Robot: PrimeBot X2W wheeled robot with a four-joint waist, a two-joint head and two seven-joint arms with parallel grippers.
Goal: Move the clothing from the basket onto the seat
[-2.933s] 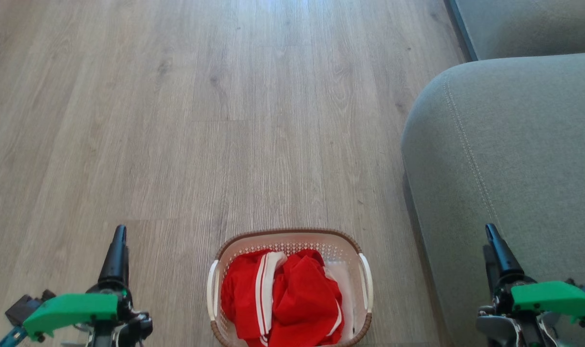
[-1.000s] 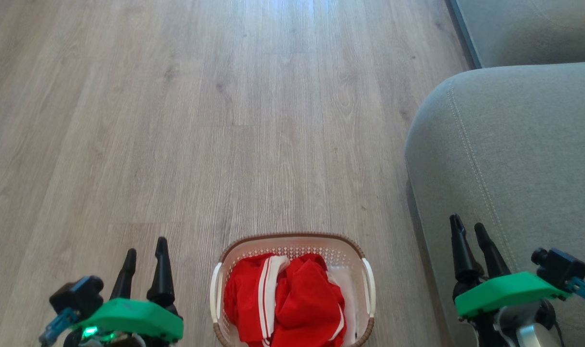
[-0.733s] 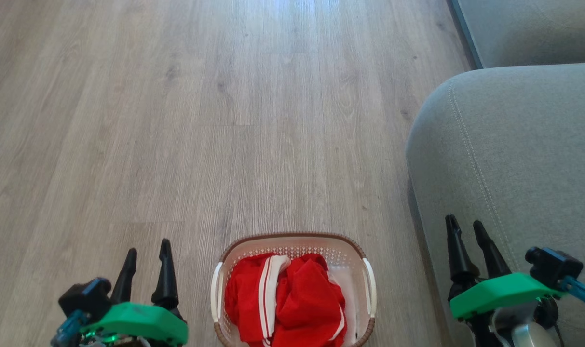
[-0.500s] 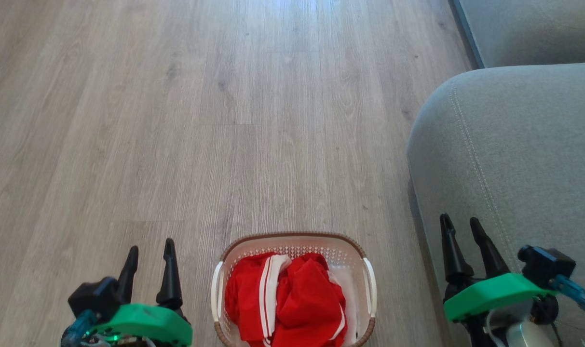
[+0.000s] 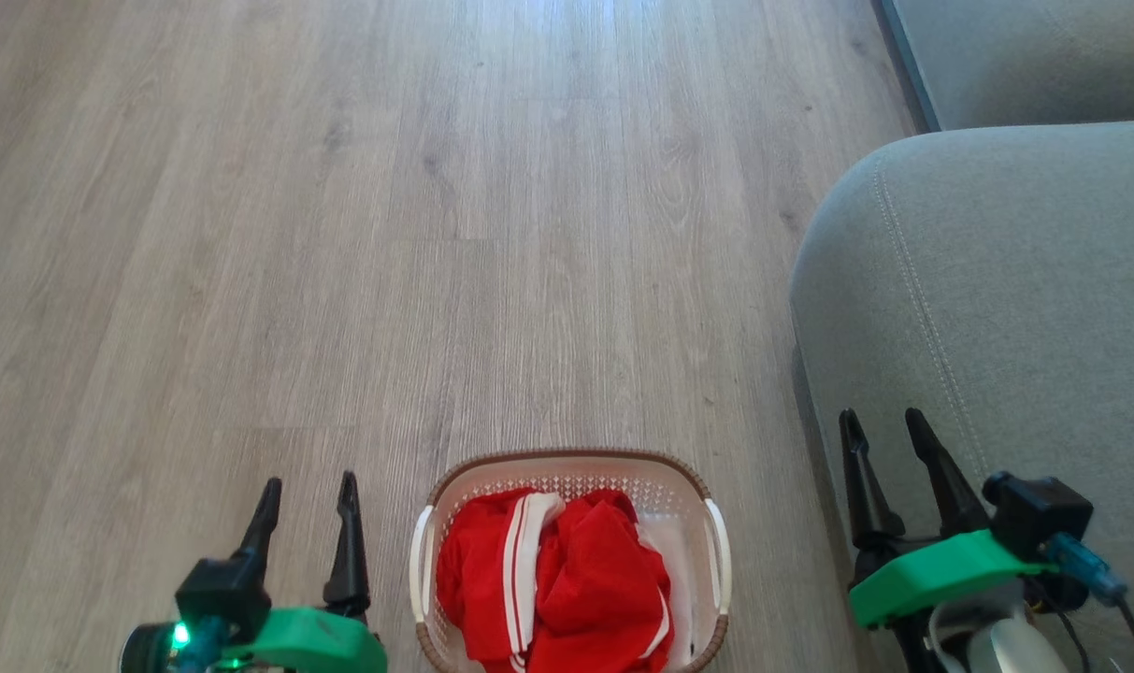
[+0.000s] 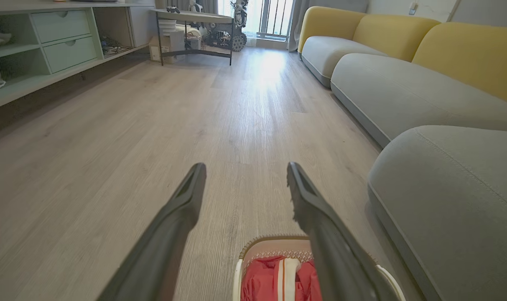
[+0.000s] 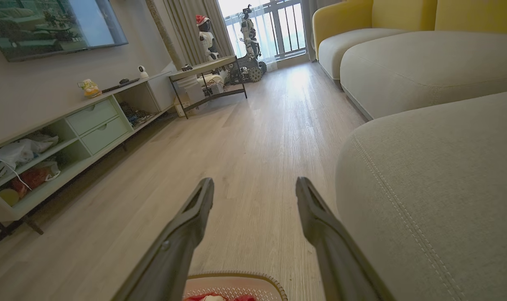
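The cream basket (image 5: 711, 542) with a brown rim stands on the wood floor at the bottom middle of the head view. Bright red clothing (image 5: 557, 579) with white stripes lies crumpled inside it. The grey-green seat (image 5: 997, 290) rises just right of the basket. My left gripper (image 5: 309, 486) is open and empty, left of the basket. Over the seat's edge my right gripper (image 5: 882, 419) is open and empty too. The left wrist view has the basket (image 6: 253, 246) and clothing (image 6: 274, 280) under its fingers (image 6: 182, 200). The right wrist view catches the basket rim (image 7: 236, 276).
Bare wood floor (image 5: 436, 234) stretches ahead and to the left. A second grey cushion (image 5: 1025, 56) lies beyond the seat. Farther off, the wrist views show a yellow-backed sofa (image 6: 403, 37), a low shelf unit (image 7: 77, 133) along the left wall, and a dark-framed table (image 6: 194, 25).
Both wrists have rolled since the earliest frame, so each gripper's two fingers now show apart. The left gripper drifted right toward the basket, the right one slightly left. The view shifted a little.
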